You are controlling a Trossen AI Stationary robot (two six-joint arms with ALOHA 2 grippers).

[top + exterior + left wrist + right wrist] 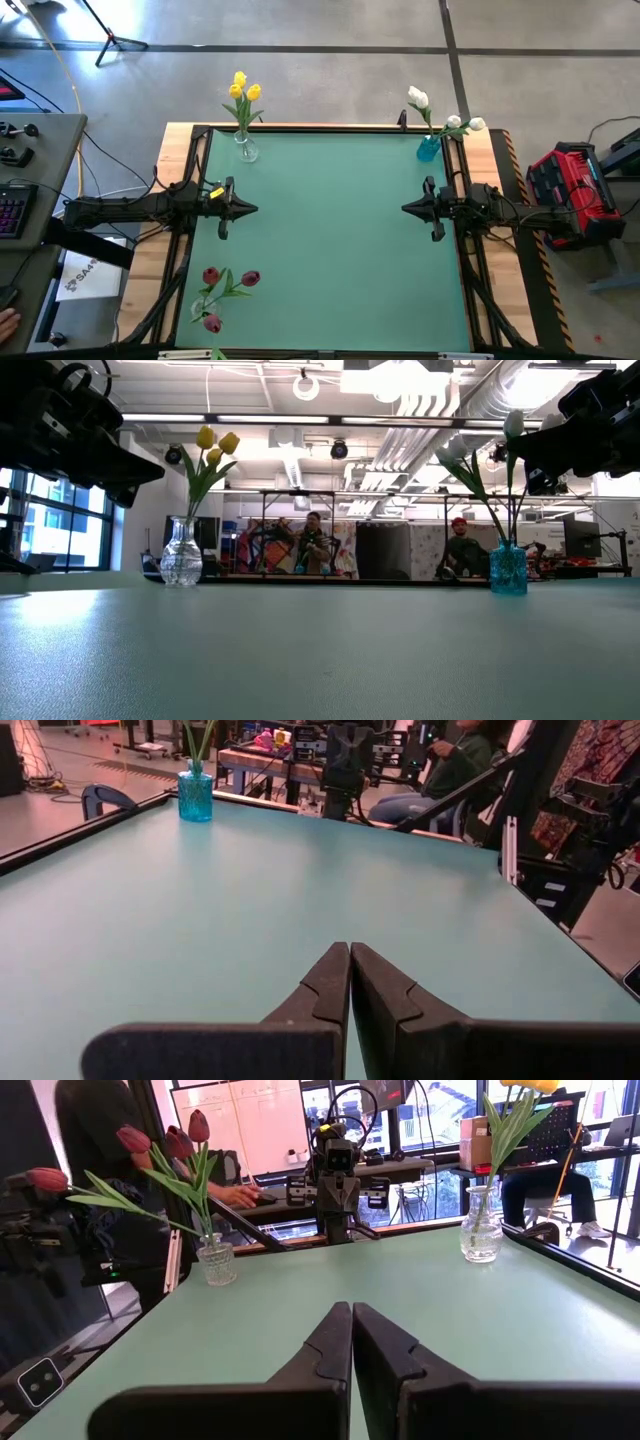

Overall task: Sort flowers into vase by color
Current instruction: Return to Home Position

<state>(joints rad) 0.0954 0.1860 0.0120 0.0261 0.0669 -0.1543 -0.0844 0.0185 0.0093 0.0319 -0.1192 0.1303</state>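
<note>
High view: left gripper (250, 209) and right gripper (408, 208) face each other, well apart, over the green mat (330, 260). Yellow tulips (243, 88) stand far left, white tulips (453, 122) in a blue vase (428, 149) far right and red tulips (228, 288) near left, all at the mat's edges with open room between. Low view: the yellow and white bunches stand upright at the far edge. Wrist views: both jaws are clenched on nothing; as judged risks, the splayed red stems could tip their small clear vase (216, 1260), or an arm swinging wide could clip an edge vase.
</note>
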